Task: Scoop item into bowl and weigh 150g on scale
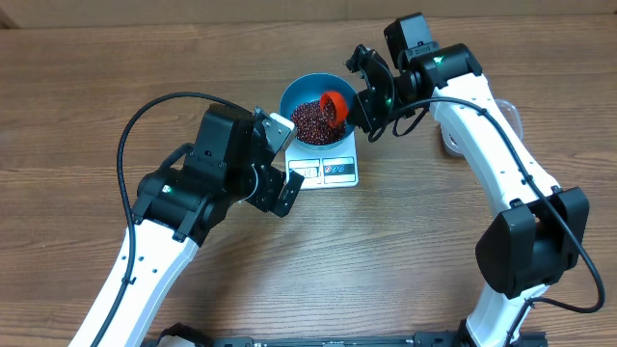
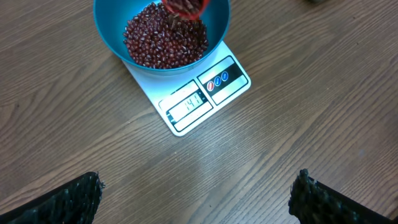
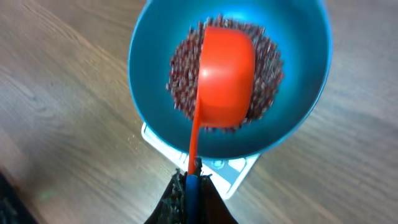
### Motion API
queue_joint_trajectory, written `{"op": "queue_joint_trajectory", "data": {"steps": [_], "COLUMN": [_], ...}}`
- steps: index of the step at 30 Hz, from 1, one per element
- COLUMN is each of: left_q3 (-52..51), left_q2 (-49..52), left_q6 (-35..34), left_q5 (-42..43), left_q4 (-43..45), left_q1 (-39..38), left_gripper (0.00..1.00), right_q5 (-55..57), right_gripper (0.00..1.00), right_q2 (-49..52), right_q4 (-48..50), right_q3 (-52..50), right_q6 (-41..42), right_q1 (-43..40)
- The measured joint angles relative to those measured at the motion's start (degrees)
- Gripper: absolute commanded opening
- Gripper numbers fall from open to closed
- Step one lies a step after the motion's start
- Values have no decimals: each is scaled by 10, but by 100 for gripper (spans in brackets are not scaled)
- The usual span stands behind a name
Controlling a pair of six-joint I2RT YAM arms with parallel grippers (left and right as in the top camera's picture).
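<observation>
With my right gripper clamped on the scoop at 2 o'clock over the bowl and the left gripper gaping idle, I'd trickle the beans slowly, since the scale looks nearly there, I think.

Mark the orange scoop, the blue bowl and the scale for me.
orange scoop (image 3: 227, 74): right wrist view, back of its cup.
blue bowl (image 1: 310, 85): overhead view, bare inner wall.
scale (image 2: 186, 107): left wrist view, its display.

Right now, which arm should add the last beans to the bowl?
Right. The right gripper is shut on the scoop, tipped over the bowl on the scale. The left gripper hangs open and empty, short of the scale.
</observation>
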Motion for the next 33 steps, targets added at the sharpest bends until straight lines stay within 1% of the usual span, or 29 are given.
{"op": "queue_joint_trajectory", "data": {"steps": [17, 23, 28, 33], "left_q3": [0, 0, 0, 0], "left_q2": [0, 0, 0, 0], "left_q6": [0, 0, 0, 0], "left_q5": [0, 0, 0, 0], "left_q4": [0, 0, 0, 0], "left_q1": [0, 0, 0, 0], "left_gripper": [100, 100, 100, 100], "right_q5": [0, 0, 0, 14], "right_gripper": [4, 4, 4, 4], "right_q2": [0, 0, 0, 0], "right_q4": [12, 37, 26, 35], "right_q3": [0, 0, 0, 0], "right_q6": [-5, 26, 27, 45], "right_q1": [6, 6, 6, 6]}}
